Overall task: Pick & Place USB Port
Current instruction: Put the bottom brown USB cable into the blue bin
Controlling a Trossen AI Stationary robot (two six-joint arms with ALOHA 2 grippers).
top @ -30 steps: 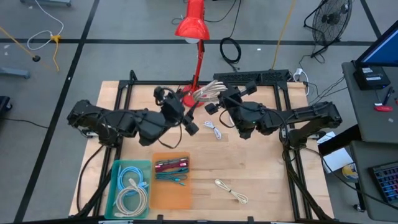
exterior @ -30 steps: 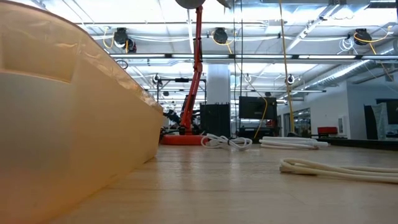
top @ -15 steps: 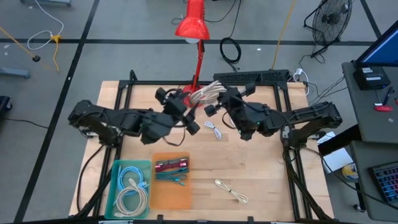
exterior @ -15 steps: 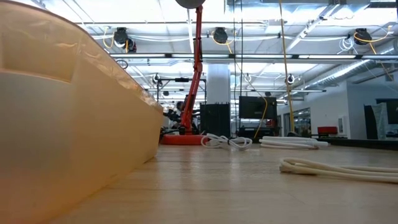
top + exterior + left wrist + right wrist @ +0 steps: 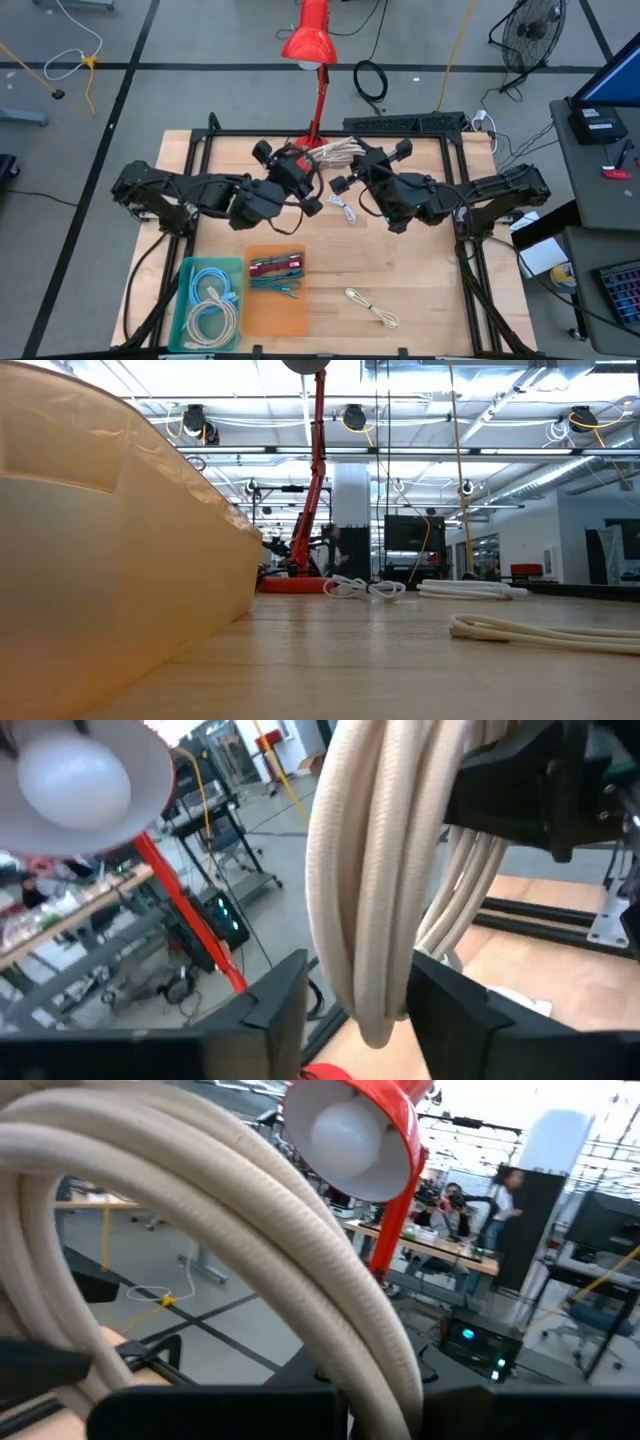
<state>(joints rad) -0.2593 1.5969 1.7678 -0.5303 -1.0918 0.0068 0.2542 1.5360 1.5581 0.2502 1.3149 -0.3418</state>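
Beige cable, a thick looped bundle (image 5: 330,150), is hanging in the air between my two arms near the back middle of the table (image 5: 420,270), just beside the base of the red lamp (image 5: 310,40), and I am seeing it as the thing both arms are working on. I am reading the left gripper (image 5: 297,168) as closing around the bundle's left end: in the left wrist view the cords (image 5: 365,890) are running down between its two dark fingers (image 5: 270,1005), which are still apart on either side. I am finding the right gripper (image 5: 352,162) at the bundle's other end, and the right wrist view is showing the same cords (image 5: 300,1270) arching right across its lens, yet I cannot tell whether its fingers are closed on them. I am also watching a small white cable (image 5: 343,208) lying on the wood just in front of both grippers, and another white cable (image 5: 372,308) lying well apart near the front edge. I am noting an orange bin (image 5: 277,300) holding red and teal cables, and touching it on the left a teal bin (image 5: 212,302) holding pale coiled cables
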